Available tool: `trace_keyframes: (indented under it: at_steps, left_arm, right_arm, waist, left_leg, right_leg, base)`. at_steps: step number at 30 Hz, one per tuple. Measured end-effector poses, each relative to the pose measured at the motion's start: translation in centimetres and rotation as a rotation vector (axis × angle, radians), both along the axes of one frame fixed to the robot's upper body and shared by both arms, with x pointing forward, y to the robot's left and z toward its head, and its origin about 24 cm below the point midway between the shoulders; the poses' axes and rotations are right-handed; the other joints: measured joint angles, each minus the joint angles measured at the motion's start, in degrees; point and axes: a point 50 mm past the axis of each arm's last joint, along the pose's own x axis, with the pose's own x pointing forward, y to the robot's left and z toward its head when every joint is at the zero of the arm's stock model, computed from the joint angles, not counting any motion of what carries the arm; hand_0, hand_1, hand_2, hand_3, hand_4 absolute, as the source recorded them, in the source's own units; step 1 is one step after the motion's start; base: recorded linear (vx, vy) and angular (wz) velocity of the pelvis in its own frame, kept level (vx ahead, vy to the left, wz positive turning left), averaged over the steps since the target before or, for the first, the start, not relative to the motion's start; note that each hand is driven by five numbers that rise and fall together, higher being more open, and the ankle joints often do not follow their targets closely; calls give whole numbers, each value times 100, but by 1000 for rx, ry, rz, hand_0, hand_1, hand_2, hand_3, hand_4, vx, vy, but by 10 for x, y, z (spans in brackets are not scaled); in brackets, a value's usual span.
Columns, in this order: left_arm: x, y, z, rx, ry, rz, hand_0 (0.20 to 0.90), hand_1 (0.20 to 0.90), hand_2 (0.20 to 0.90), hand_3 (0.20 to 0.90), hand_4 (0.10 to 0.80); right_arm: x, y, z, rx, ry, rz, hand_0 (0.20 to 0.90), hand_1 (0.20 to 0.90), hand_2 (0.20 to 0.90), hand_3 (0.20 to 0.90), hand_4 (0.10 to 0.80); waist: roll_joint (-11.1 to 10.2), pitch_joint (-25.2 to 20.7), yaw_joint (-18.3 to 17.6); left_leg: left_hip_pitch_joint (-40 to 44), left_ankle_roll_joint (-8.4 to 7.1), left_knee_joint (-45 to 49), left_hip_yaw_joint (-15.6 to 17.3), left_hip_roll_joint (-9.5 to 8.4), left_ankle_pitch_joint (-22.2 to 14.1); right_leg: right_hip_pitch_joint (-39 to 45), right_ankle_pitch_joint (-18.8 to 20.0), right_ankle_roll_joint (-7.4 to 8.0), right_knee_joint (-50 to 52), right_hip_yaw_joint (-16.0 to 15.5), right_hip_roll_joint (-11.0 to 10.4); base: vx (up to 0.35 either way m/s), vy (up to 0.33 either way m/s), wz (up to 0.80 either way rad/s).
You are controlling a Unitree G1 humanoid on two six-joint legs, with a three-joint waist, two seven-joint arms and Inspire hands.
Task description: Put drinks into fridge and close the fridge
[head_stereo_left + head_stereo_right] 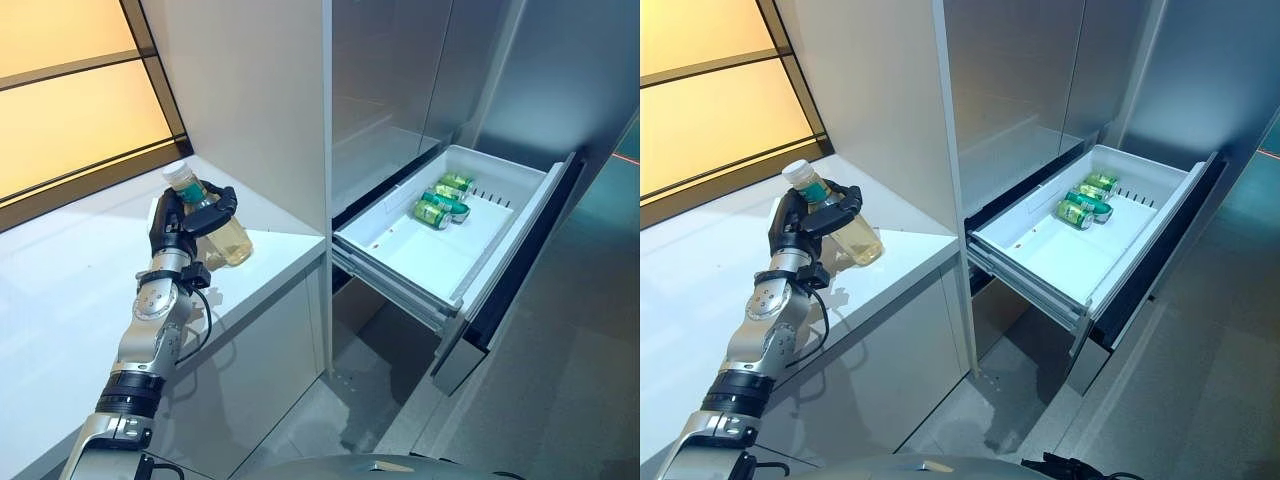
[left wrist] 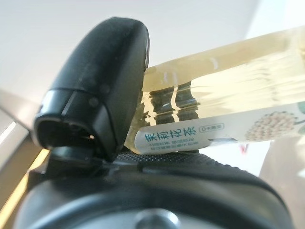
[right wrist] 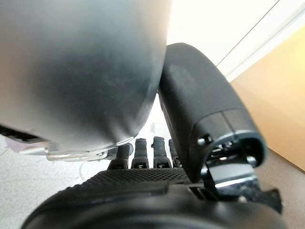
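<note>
Left hand (image 1: pixel 185 222) fingers curled round tilted tea bottle (image 1: pixel 222 232) over white counter (image 1: pixel 60 290), right hand (image 3: pixel 143 191) fingers straight and empty, open fridge drawer (image 1: pixel 520 225) with green cans (image 1: pixel 443 198) far right; bottle risks slipping, grip sitting high.

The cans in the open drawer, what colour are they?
Green, with silvery ends. The cans lie in the white drawer, best seen in the left eye view.

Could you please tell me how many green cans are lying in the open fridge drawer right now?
4, as far as shows: the green cans lie on their sides in a row at the back of the fridge drawer, side by side. None seems hidden.
</note>
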Motion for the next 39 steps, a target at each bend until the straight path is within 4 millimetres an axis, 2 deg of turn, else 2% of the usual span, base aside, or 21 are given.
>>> trace_keyframes:
  at_steps: [3, 5, 10, 13, 16, 22, 27, 29, 33, 37, 39]
  left_arm:
    - [-6, -15, -4, -185, -31, -88, 300, 300, 300, 200, 100]
    - [-8, -25, -3, -243, -60, -161, 300, 300, 300, 200, 100]
    - [-10, -46, 14, -255, -139, -309, 300, 300, 300, 200, 100]
    - [-14, -56, 28, -204, -204, -375, 300, 300, 300, 200, 100]
    - [-20, -66, 47, -28, -283, -446, 300, 300, 300, 200, 100]
    - [-23, -76, 48, 114, -286, -547, 300, 300, 300, 200, 100]
    - [-28, -89, 39, 147, -260, -652, 300, 300, 300, 200, 100]
    - [-30, -89, 35, 148, -252, -670, 300, 300, 300, 200, 100]
    - [-34, -93, 29, 149, -235, -719, 300, 300, 300, 200, 100]
    - [-36, -97, 27, 154, -229, -763, 300, 300, 300, 200, 100]
    - [-36, -98, 26, 155, -222, -777, 300, 300, 300, 200, 100]
  right_arm:
    - [8, 3, 1, 0, -37, 31, 900, 900, 900, 900, 800]
    - [13, 5, 2, -5, -71, 73, 900, 900, 900, 900, 800]
    - [43, 22, 11, -4, -217, 236, 900, 900, 900, 900, 800]
    - [60, 33, 19, -2, -305, 320, 900, 900, 900, 900, 800]
    - [85, 53, 37, 40, -438, 391, 900, 900, 900, 900, 800]
    - [113, 73, 66, 105, -576, 479, 900, 900, 900, 900, 800]
    - [144, 73, 120, 110, -798, 623, 900, 900, 900, 900, 800]
    - [154, 72, 138, 122, -876, 632, 900, 900, 900, 900, 800]
    - [177, 68, 187, 111, -1069, 697, 900, 900, 900, 900, 800]
    - [194, 69, 220, 124, -1201, 688, 900, 900, 900, 900, 800]
    - [195, 69, 232, 143, -1254, 675, 900, 900, 900, 900, 800]
  waist:
    - [-54, 58, -13]
    - [-94, 125, -10]
    - [-113, 228, -38]
    - [-103, 265, -38]
    - [-81, 281, -52]
    - [-74, 296, -48]
    - [-78, 319, -77]
    - [-80, 346, -133]
    - [-61, 459, -184]
    - [-60, 463, -184]
    - [-61, 463, -189]
  left_leg:
    - [-4, 0, 2, -1, 2, 0]
    - [-4, 1, 8, -4, 2, 0]
    - [-9, 1, 10, -43, 0, 1]
    - [-9, 2, 26, -48, -1, 2]
    - [-8, 1, 26, -49, 0, 2]
    - [-25, 1, 26, -62, -7, 2]
    - [-26, 1, 27, -47, -20, 2]
    - [-22, 1, 27, -38, -18, 2]
    - [-17, 1, 27, 21, -10, 2]
    - [-24, 1, 28, 102, -9, 1]
    - [-35, 1, 28, 104, -10, 1]
  right_leg:
    - [-8, 0, 0, 0, 0, 1]
    - [-6, 0, -1, 2, -1, 2]
    - [-7, 1, -2, 1, -5, 0]
    - [-2, 3, -5, 3, -10, 0]
    - [6, 4, -5, 2, -27, 4]
    - [-2, 3, -5, 3, -43, 3]
    - [-9, 12, 9, 3, -20, -7]
    - [-9, 13, 10, 3, -10, -5]
    - [-22, 16, 13, 3, 35, 1]
    - [-53, 20, 17, 4, 114, 5]
    - [-66, 21, 18, 4, 117, 4]
  base:
    - [0, 0, 0]
    - [0, 0, 0]
    - [-6, -6, 0]
    - [0, 0, 0]
    - [-26, -29, 4]
    - [-22, -12, 1]
    - [-18, -1, -1]
    - [0, 0, 0]
    - [-9, -2, -6]
    - [-6, -6, -9]
    - [-6, -6, -2]
